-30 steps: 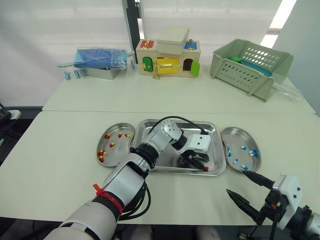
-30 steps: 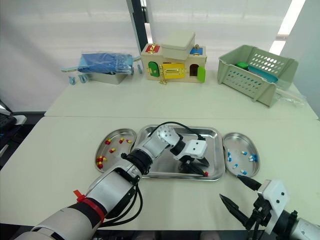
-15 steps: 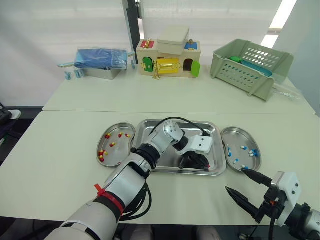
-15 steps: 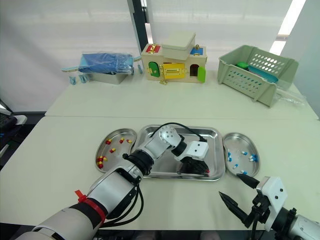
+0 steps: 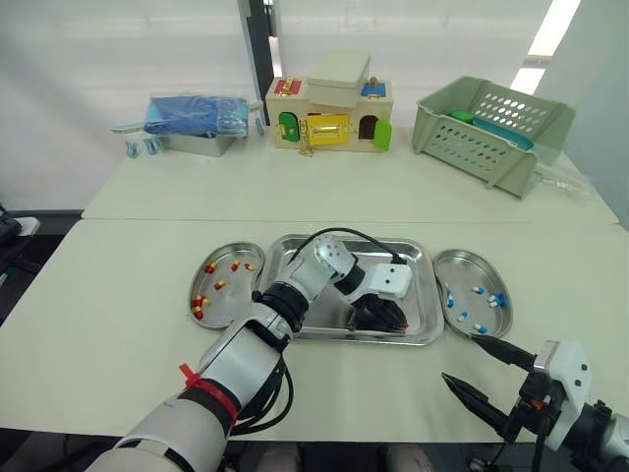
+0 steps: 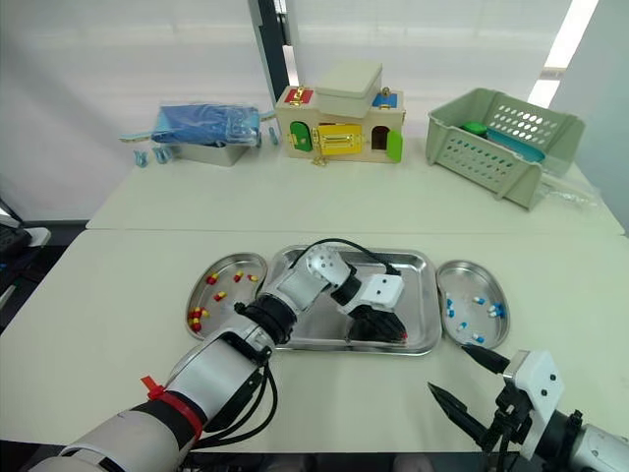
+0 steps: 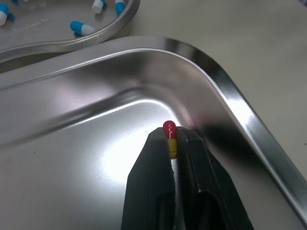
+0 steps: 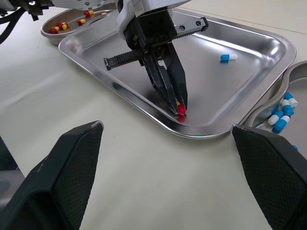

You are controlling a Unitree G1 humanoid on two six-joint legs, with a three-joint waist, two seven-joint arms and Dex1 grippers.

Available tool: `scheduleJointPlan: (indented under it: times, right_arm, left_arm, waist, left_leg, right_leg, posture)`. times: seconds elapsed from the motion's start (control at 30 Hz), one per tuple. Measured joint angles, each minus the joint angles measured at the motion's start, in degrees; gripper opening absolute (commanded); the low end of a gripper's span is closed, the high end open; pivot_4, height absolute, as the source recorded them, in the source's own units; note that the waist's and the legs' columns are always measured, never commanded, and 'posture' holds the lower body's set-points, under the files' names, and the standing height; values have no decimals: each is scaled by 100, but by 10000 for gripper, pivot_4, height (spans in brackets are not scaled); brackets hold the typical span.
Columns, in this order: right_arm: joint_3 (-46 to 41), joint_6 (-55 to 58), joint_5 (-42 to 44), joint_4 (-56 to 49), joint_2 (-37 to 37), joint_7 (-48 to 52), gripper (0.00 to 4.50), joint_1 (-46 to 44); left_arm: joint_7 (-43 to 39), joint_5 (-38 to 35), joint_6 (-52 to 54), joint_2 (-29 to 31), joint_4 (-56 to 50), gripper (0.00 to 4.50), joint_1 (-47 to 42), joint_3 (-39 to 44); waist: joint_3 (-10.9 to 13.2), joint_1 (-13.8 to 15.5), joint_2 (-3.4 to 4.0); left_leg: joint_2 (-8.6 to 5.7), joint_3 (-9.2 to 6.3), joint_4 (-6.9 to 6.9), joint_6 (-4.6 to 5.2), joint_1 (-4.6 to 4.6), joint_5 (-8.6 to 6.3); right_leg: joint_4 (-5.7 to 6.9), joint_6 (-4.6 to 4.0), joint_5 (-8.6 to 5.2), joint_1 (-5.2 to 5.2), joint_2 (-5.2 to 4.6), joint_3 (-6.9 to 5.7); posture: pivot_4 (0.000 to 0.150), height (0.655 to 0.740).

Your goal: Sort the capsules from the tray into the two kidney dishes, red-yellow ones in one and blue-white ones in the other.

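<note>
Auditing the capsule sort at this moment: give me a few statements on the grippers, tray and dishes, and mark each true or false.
1. The left gripper has its fingers shut on a red-yellow capsule. True.
2. That capsule is at the middle of the tray. False: it is in a corner, close to the rim.
3. No blue-white capsule is left in the tray. False: one blue-white capsule lies on the tray floor.
4. The right gripper holds a capsule. False: its fingers are open and empty, over the table in front of the tray.
5. The left kidney dish holds red-yellow capsules. True.
</note>
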Motion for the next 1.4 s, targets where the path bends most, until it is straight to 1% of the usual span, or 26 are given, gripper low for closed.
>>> scheduleJointPlan:
  times: [0.07,0.1,0.13,0.27,0.33,0.47,0.63,0.7,0.83,1.0,1.1,1.2,1.4]
  right_arm:
    - [9,-130,-42,63,-119,223,45000,-17]
    - [16,-200,-58,147,-202,358,45000,-41]
    - [15,-227,-77,185,-224,411,45000,-51]
    - [205,-431,-210,488,-438,804,45000,-340]
    - [311,-521,-229,623,-525,980,45000,-430]
    - [637,-785,-431,1044,-631,1314,45000,-747]
    - [886,-1068,-572,1506,-705,1589,45000,-1009]
    - [954,-1168,-652,1614,-713,1663,45000,-1037]
    - [1026,-1160,-650,1824,-688,1654,45000,-1184]
    - [1033,-1105,-631,1824,-672,1581,45000,-1386]
    - [1035,-1024,-587,1799,-604,1465,45000,-1428]
    - [1035,-1010,-584,1782,-560,1397,45000,-1413]
    - [1030,-1015,-585,1782,-500,1387,45000,-1312]
  left_arm:
    - [-17,-175,481,340,-727,315,220,185]
    - [3,-281,825,616,-1196,315,360,344]
    - [16,-295,951,723,-1371,315,409,406]
    - [246,-538,2067,1542,-2987,315,1147,793]
    - [427,-638,2507,1830,-3479,315,1488,958]
    - [969,-934,3454,2262,-4501,315,2054,1485]
    - [1731,-1388,4482,2656,-5488,315,2422,2336]
    - [1905,-1504,4714,2860,-5715,315,2602,2565]
    - [2163,-1743,5045,3479,-6046,315,3307,3103]
    - [2450,-1997,5110,3884,-6106,315,3823,3690]
    - [2615,-2078,5073,3992,-6045,315,4054,3899]
    - [2751,-2143,5039,3992,-5901,315,4222,3911]
    - [2967,-2273,4911,3987,-5763,315,4226,3878]
  waist:
    - [-1,-42,1]
    - [-1,-68,2]
    - [-2,-73,3]
    - [-6,-83,10]
    - [-6,-66,10]
    - [-4,-45,7]
    - [-4,-24,7]
    - [-4,-23,7]
    - [-5,-69,9]
    - [-5,-23,8]
    - [-5,9,8]
    - [-5,30,8]
    - [-4,49,7]
  left_leg:
    - [1,1,-1,0,1,0]
    - [3,-2,-1,-1,3,1]
    - [3,-2,0,-1,4,1]
    - [4,-2,1,-2,6,2]
    - [4,-6,1,-2,5,1]
    - [4,-5,3,-1,4,1]
    - [4,-5,2,-2,4,1]
    - [5,-5,1,-2,5,1]
    - [8,-3,-1,-1,9,1]
    - [7,-4,-1,0,7,0]
    - [6,-3,-2,0,6,0]
    - [6,-3,-2,0,7,0]
    - [6,-2,-2,0,7,0]
  right_leg:
    - [0,0,0,0,0,1]
    - [1,0,0,1,1,0]
    - [2,0,0,1,1,0]
    - [0,0,0,5,1,2]
    - [1,0,0,5,1,-2]
    - [-2,0,0,6,0,-1]
    - [-2,0,0,6,-1,-3]
    - [-2,0,0,5,-1,-2]
    - [3,-1,0,4,0,1]
    - [-1,-1,0,5,0,0]
    - [-2,-1,0,4,-2,0]
    - [-1,-1,0,4,-2,0]
    - [0,-2,0,3,-2,1]
  posture:
    - [1500,7400]
    - [1500,7400]
    - [1500,7400]
    - [1500,7400]
    - [1500,7400]
    - [1500,7400]
    - [1500,7400]
    - [1500,7400]
    - [1500,7400]
    - [1500,7400]
    - [1500,7400]
    - [1500,7400]
    - [1500,7400]
